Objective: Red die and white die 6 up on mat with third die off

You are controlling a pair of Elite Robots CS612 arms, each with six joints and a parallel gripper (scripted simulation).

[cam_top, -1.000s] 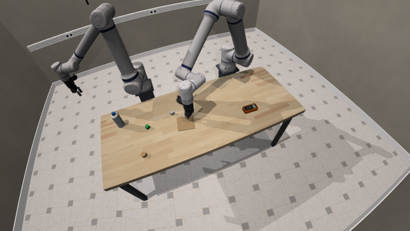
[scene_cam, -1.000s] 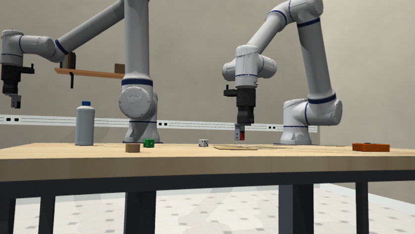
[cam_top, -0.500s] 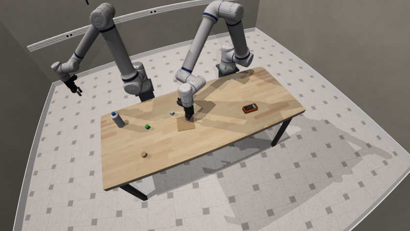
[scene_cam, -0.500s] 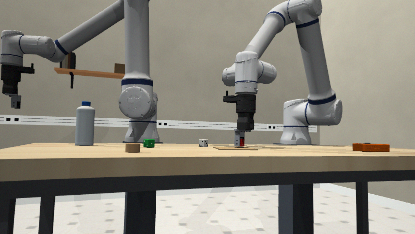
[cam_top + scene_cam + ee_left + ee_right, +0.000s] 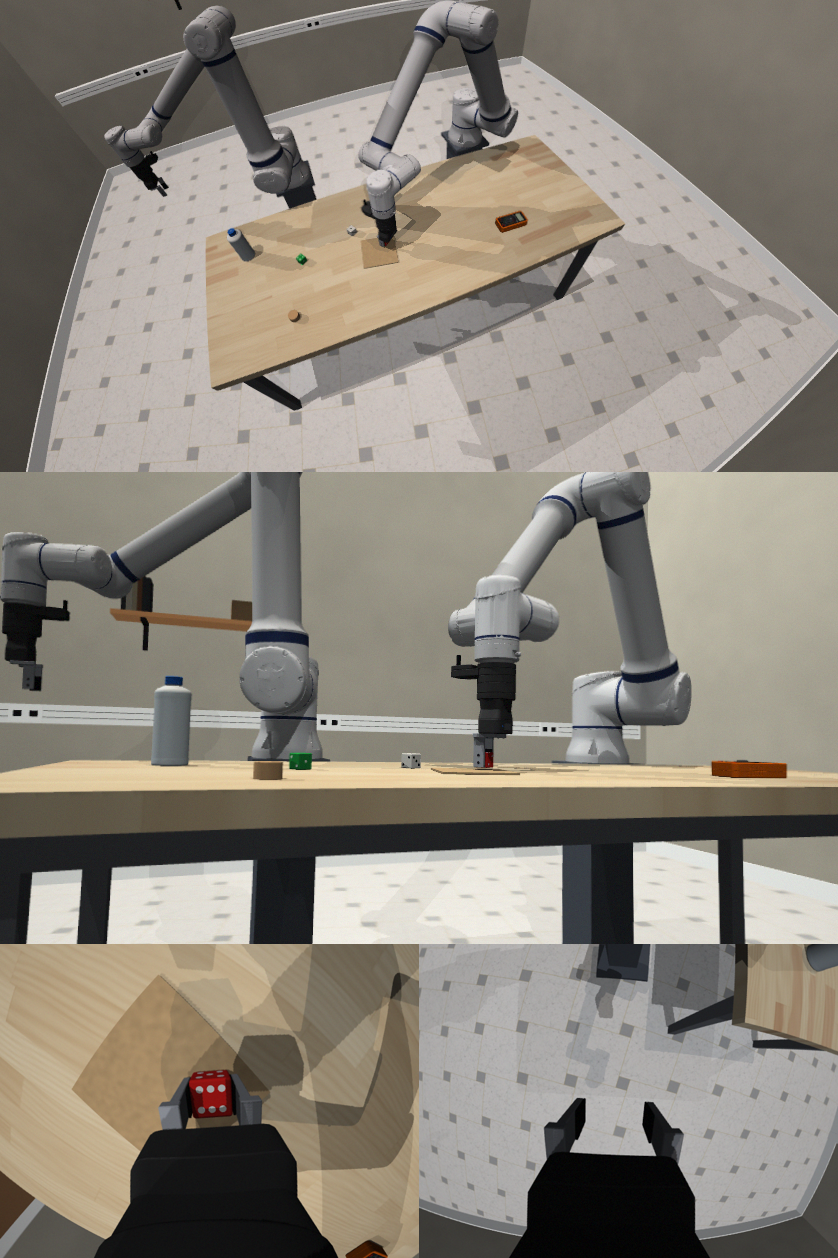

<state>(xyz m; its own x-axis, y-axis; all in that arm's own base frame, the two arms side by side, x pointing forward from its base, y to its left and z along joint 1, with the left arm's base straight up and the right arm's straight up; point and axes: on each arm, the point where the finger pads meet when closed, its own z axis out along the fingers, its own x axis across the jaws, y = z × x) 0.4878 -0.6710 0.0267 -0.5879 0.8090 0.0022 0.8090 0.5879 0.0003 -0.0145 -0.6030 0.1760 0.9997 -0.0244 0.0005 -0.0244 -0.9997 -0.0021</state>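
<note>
In the left wrist view, the left fingers [image 5: 484, 759] grip the glossy, round-edged red die [image 5: 211, 1096] [image 5: 489, 759], six up, over the grainy mat [image 5: 135, 1045] [image 5: 378, 256] [image 5: 463, 771]. The white die [image 5: 351, 230] [image 5: 411, 760] sits off it; the right fingers [image 5: 161, 186] [image 5: 32, 678] stand wide. Its underside is hidden.

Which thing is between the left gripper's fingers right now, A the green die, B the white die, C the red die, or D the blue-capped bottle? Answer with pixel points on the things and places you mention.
C: the left wrist view shows the red die [image 5: 384, 242] [image 5: 489, 759] [image 5: 211, 1097] with a finger of the left gripper [image 5: 384, 242] [image 5: 484, 759] [image 5: 211, 1094] on either side of it.
</note>
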